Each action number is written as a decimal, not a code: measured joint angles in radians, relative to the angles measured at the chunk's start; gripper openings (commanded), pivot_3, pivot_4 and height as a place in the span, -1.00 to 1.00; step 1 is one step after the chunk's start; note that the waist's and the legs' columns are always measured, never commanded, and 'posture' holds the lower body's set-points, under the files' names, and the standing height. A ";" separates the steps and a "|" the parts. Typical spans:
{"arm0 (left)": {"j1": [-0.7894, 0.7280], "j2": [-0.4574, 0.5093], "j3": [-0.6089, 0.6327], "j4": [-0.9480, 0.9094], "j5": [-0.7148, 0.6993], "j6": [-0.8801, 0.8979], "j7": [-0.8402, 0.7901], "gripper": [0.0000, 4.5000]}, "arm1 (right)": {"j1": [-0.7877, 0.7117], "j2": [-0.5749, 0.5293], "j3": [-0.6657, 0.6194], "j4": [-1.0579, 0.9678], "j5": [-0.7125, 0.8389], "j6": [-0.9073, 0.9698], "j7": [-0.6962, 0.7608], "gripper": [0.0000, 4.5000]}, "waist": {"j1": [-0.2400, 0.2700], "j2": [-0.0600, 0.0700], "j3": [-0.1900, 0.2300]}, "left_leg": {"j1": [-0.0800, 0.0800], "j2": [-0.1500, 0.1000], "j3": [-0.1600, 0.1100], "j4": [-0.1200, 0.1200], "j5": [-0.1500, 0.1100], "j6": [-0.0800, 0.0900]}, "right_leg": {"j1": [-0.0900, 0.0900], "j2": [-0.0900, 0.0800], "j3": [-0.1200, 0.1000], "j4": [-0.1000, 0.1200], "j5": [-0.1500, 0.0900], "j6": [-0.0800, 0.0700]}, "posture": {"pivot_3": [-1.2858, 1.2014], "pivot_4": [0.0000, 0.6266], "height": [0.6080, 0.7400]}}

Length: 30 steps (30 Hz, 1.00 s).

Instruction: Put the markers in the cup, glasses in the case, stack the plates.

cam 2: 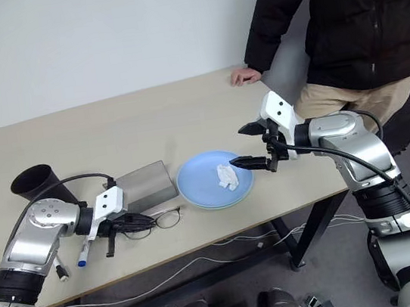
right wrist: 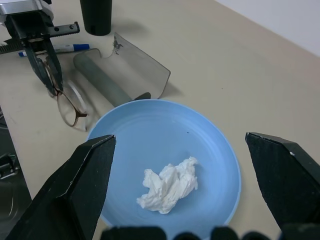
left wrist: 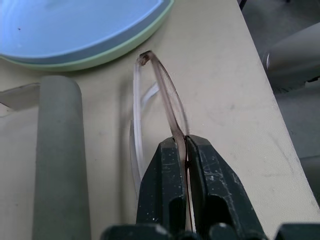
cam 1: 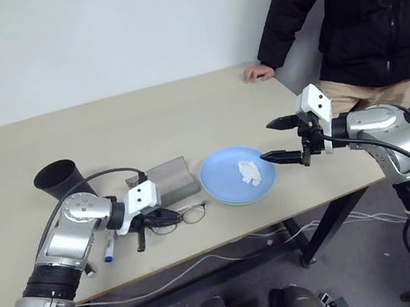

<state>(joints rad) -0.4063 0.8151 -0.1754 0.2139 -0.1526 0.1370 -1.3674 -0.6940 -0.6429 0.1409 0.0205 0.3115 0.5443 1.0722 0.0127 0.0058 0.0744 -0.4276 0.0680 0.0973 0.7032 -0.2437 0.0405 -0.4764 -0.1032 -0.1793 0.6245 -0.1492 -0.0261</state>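
Note:
My left gripper (left wrist: 185,140) is shut on the thin brown front frame of the glasses (cam 1: 194,214), low over the table's front edge, just in front of the open grey case (cam 1: 167,180). The light blue plate (cam 1: 236,173) lies on the mint green plate (left wrist: 125,45), with a crumpled tissue (right wrist: 167,187) on it. My right gripper (cam 1: 267,142) hangs open above the plates' right edge, holding nothing. The black cup (cam 1: 59,178) stands at the left. A blue-capped marker (cam 1: 110,247) and a thinner marker (cam 2: 59,269) lie by my left arm.
A person in a dark jacket stands at the table's far right corner, one hand (cam 1: 258,72) resting on the tabletop. The table's front edge runs close below the glasses and plates. Cables lie on the floor under the table.

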 measured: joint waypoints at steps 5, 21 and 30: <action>-0.044 -0.004 0.001 0.035 -0.001 0.001 0.000 -0.99 | -0.001 0.000 0.000 0.005 0.000 0.000 0.000 1.00 | -0.001 0.000 0.000 | 0.000 -0.001 0.000 0.000 0.000 0.000 | -0.001 0.001 0.000 0.000 0.000 0.000 | 0.03 -1.00 0.41; -0.230 -0.009 0.051 0.220 -0.022 -0.019 -0.008 -0.99 | -0.002 0.009 0.011 0.005 -0.001 -0.002 -0.001 1.00 | -0.001 0.000 0.000 | 0.000 -0.005 -0.002 0.000 0.000 0.000 | -0.001 0.001 0.001 0.002 0.000 0.000 | 0.03 -1.00 0.41; -0.316 0.002 0.063 0.391 0.003 -0.090 -0.041 -0.99 | -0.002 0.020 0.015 0.006 -0.002 -0.003 -0.001 1.00 | -0.001 -0.001 0.000 | 0.000 -0.005 -0.001 0.001 0.000 0.000 | -0.002 0.001 0.001 0.003 0.000 0.000 | 0.03 -1.00 0.41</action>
<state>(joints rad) -0.7219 0.8170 -0.1123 0.6047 -0.1501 0.0467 -1.4081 -0.6958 -0.6229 0.1564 0.0262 0.3094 0.5411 1.0708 0.0115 0.0052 0.0742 -0.4277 0.0631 0.0959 0.7043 -0.2440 0.0410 -0.4781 -0.1019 -0.1785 0.6275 -0.1489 -0.0260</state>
